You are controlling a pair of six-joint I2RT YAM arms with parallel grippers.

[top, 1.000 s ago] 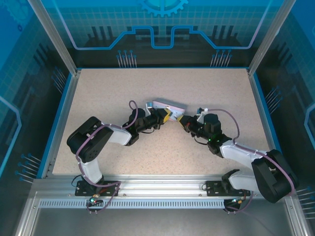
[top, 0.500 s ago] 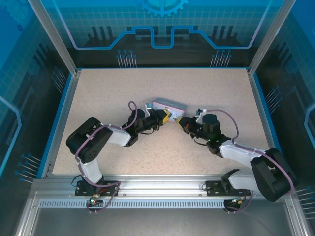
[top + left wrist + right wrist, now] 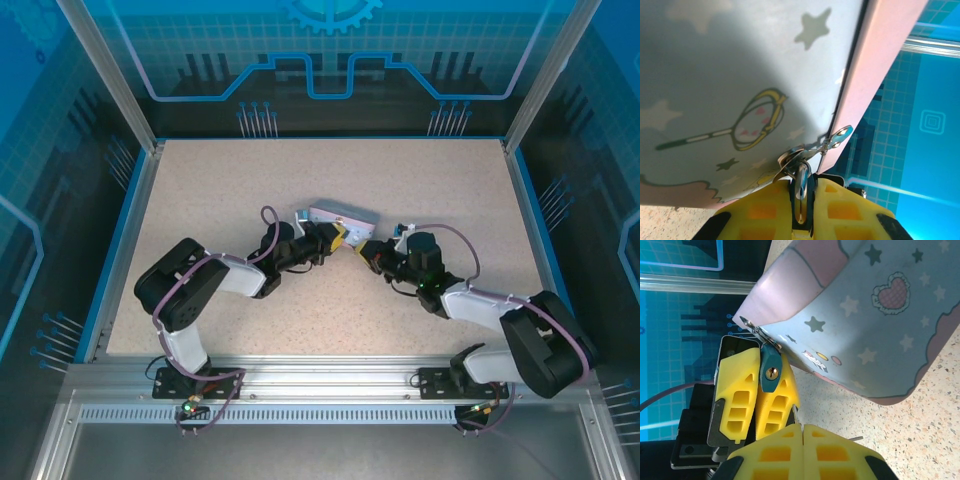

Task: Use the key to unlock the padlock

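The padlock [image 3: 771, 372], a small teal lump with a brass keyhole, hangs from the hasp [image 3: 840, 136] of the pale blue cartoon tin [image 3: 340, 216]. My left gripper [image 3: 803, 184] is shut on the padlock [image 3: 800, 175], whose keyhole faces my right wrist camera. The left gripper's yellow fingers [image 3: 737, 390] clamp it from both sides. My right gripper [image 3: 802, 427] is shut on the key [image 3: 795, 414], whose thin blade pokes up just below the padlock without touching it. In the top view both grippers [image 3: 340, 238] [image 3: 368, 248] meet at the tin's near edge.
The tin [image 3: 865, 330] is held tilted above the speckled table [image 3: 300, 320], just behind both grippers. A blue-rimmed frame with glass walls [image 3: 130, 220] bounds the table at the back, left and right.
My right arm has shifted slightly left, bringing the key closer to the padlock. The left arm and the tin have stayed still.
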